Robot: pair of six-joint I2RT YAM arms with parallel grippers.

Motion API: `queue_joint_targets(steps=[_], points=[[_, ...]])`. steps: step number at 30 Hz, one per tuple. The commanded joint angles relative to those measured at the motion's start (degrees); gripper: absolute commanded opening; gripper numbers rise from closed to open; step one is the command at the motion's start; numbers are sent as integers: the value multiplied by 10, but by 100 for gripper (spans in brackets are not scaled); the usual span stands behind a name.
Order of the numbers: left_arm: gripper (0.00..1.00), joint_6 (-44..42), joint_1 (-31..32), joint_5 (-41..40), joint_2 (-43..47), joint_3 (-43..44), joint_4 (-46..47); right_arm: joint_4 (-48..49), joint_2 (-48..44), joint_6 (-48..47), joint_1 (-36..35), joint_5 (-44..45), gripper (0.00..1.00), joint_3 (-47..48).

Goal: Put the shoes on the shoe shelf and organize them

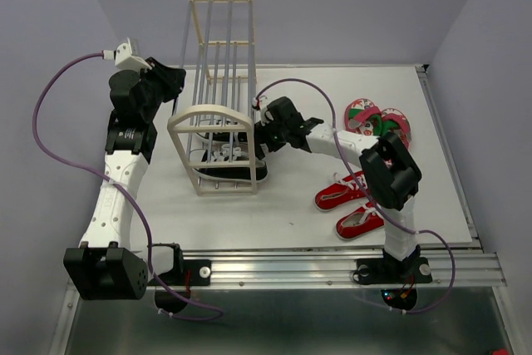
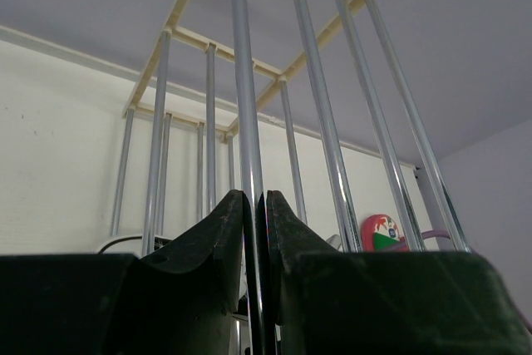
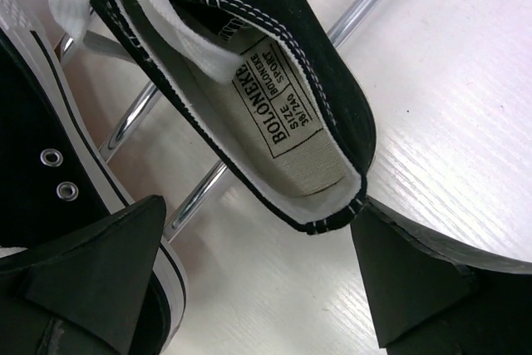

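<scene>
Centre-left of the worktop (image 1: pixel 291 197): shoe shelf (image 1: pixel 209 109) stands upright, cream arched end frames joined by silver rods.

- Black sneakers (image 1: pixel 241 172): both on the lowest tier, lying across the rods, near the end frame closest to the arm bases.
- Red sneakers (image 1: pixel 342 194): on the worktop to the right of the shelf, well apart from it, side by side, close to the right arm.
- Flip-flops (image 1: pixel 378 120): on the worktop beyond the red pair, toward the far right. Pink with green straps, lying together.

Left gripper (image 2: pixel 253 205): at the shelf's left side, upper part. Its fingers (image 2: pixel 220 230) are closed to a narrow slit with one silver rod (image 2: pixel 244 81) running up between them, so it is clamped on the shelf. Other rods and a cream cross-piece fan out above in the wrist view.

Right gripper (image 3: pixel 258 209): reaches in from the right at the lowest tier. Its fingers (image 3: pixel 108 263) are spread wide, one to each side of the heel of a black sneaker. Cannot tell whether either finger touches it. That sneaker's opening faces the camera, insole label readable, white laces at the top. Second black sneaker sits just beside it at the left edge of the wrist view, eyelets showing. Shelf rods pass under both.
</scene>
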State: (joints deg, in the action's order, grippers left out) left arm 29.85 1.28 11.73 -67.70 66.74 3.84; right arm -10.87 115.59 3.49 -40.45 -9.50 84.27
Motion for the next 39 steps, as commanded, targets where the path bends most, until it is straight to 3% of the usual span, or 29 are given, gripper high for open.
queue_joint_targets(steps=[1, 12, 17, 27, 34, 39], points=[[15, -41, 10, 22, -16, -22, -30, 38, -29, 12, -14, 35, 98, -6], [15, -37, 9, 20, -9, -27, -30, 20, -138, 68, -7, 171, 100, -88], [15, -37, 9, 16, -8, -28, -30, 16, -217, 92, 22, 197, 100, -176], [15, -32, 9, 6, -18, -23, -30, -23, -348, 110, 139, 248, 100, -265], [15, -30, 10, -4, -23, -20, -30, -79, -363, 144, 244, 273, 100, -279], [15, -30, 9, -17, -19, -20, -33, -99, -363, 156, 273, 281, 100, -297]])
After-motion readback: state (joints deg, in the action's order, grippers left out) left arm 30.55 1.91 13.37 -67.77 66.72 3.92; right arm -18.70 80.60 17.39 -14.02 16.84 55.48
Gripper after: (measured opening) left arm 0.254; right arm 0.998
